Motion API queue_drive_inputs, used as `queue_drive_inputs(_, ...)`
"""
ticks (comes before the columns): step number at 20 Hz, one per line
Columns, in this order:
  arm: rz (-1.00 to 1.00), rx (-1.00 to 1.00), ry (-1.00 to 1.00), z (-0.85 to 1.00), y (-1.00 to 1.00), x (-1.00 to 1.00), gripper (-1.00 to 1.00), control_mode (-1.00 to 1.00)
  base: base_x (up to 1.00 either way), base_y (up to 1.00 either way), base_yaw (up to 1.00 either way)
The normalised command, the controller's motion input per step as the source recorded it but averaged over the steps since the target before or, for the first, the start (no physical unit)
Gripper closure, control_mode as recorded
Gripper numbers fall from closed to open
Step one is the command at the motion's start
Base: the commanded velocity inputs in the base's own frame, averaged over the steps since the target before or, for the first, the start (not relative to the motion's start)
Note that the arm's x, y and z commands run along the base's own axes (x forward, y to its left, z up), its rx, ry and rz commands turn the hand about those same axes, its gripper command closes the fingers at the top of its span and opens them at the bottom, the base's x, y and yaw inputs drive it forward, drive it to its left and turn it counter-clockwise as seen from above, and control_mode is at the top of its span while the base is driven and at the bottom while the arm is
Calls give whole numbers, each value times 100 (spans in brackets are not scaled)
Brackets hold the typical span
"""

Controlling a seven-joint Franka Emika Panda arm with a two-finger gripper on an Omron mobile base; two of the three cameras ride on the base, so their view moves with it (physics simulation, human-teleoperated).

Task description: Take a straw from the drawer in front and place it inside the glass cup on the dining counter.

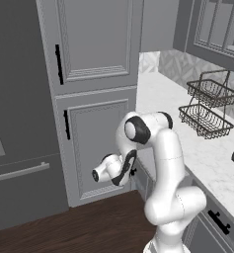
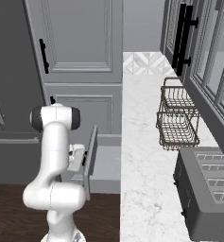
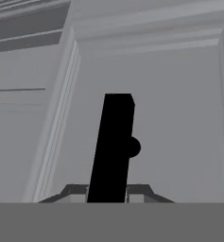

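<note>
The grey drawer stands pulled partway out of the cabinet under the marble top, and its pale inside shows. My gripper is shut on the drawer's black bar handle, which runs up between the two fingertips against the framed-panel front. From the left base camera the gripper sits low at the drawer front, the arm bent over it. From the right base camera the gripper presses on the front's outer face. The straw, the glass cup and the dining counter are out of view.
A marble counter carries a two-tier wire basket and a dark toaster. Tall grey cabinet doors rise behind the drawer, with a dark fridge to their left. Dark wood floor lies below.
</note>
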Motion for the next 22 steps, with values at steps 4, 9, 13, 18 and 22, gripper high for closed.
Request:
queue_drive_inputs(4,-5,-2,0,0,88,-3,-100,-100,0,0,0)
queue_drive_inputs(9,-7,0,0,7,51,-8,-100,-100,0,0,0)
queue_drive_inputs(13,-6,0,0,3,54,-28,-100,-100,0,0,0)
queue_drive_inputs(18,-8,0,0,1,64,-31,-100,-100,0,0,0)
queue_drive_inputs(22,-14,0,-4,34,45,-30,-100,-100,0,0,0)
